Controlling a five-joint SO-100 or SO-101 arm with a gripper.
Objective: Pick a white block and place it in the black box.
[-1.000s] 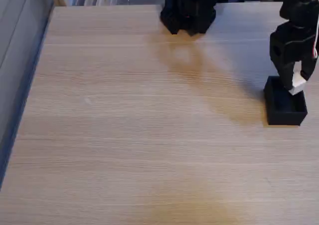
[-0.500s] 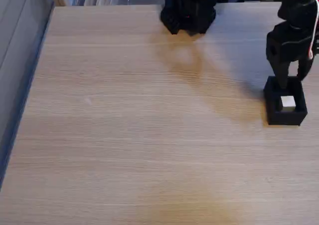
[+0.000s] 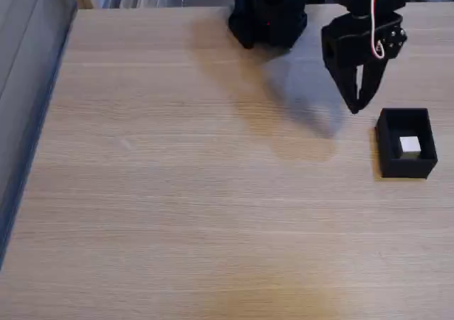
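Fixed view, camera looking down along the table toward the arm's base.

Nearest the camera: bare light wood-grain laminate tabletop (image 3: 177,213), grain running left to right; a faint warm patch of light on the front edge zone. Along the left side, the table edge meets a grey-blue wall or panel (image 3: 25,86).

Mid-right: small matte black open-topped rectangular box (image 3: 404,167), sitting flat on the tabletop near the right border. Small plain white cube (image 3: 409,145) lies inside it, on the box floor, toward the right half of the cavity.

Just beyond and to the left of the box: black two-finger gripper (image 3: 355,106), pointing down, raised above the table and apart from the box. Fingers appear drawn nearly together, nothing between them. A red and white wire (image 3: 374,22) runs down the wrist. The arm's soft shadow (image 3: 298,100) falls on the table left of the gripper.

Far edge: black arm base (image 3: 268,15) at the table's back. Behind it, pale upright items, too blurred to identify.
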